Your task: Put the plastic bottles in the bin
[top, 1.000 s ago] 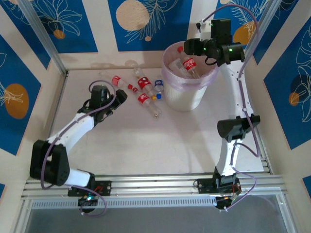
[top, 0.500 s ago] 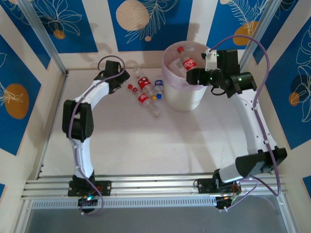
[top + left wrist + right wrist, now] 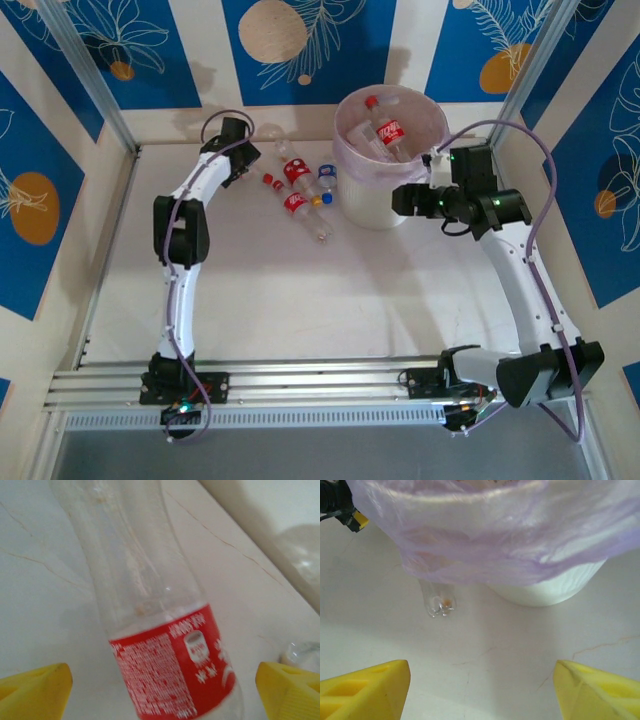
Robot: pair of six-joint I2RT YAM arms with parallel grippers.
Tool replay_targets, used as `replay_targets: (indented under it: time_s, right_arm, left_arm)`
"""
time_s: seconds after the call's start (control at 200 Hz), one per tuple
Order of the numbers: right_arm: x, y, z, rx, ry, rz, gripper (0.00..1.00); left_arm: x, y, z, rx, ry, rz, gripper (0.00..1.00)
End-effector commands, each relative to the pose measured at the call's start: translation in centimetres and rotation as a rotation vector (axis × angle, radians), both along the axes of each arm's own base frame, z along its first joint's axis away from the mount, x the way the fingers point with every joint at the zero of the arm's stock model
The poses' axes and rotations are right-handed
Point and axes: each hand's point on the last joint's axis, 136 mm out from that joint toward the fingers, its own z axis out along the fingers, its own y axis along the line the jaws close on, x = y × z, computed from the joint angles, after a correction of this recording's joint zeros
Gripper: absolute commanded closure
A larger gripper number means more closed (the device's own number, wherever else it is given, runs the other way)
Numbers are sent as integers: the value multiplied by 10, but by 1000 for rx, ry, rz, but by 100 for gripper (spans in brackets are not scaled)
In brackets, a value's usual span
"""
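"Beside the bin, on its near side: is the right gripper carrying anything?"

"No. Its fingers stand apart and empty, high over the table."

"And the plastic bottles?"

"A handful lie loose left of the bin, and several sit inside it. Farther back, the left gripper straddles a red-labelled bottle, fingers wide and not touching it."

"So a pickup is in hand?"

"I'd judge so. Next it must close squarely on the body, lift, and clear the rim."
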Motion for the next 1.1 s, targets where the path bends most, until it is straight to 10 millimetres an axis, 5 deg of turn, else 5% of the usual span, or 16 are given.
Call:
replay_targets:
  time_s: [0.0, 0.21, 0.445, 0.815, 1.095]
  right_arm:
    - [-8, -1, 3, 19, -6, 0, 24]
    - [-16, -1, 1, 25, 3, -1, 24]
    - [-26, -6, -3, 15, 12, -18, 24]
    - [-41, -3, -3, 66, 34, -25, 24]
    - [-56, 6, -14, 105, 95, -35, 24]
  left_arm:
    - [-1, 19, -15, 21, 45, 69, 7]
    - [-5, 35, -41, -6, 87, 150, 16]
    - [-9, 37, -39, -6, 90, 157, 34]
    - [-18, 33, 1, -12, -3, 80, 44]
    - [-60, -2, 40, -62, -90, -136, 45]
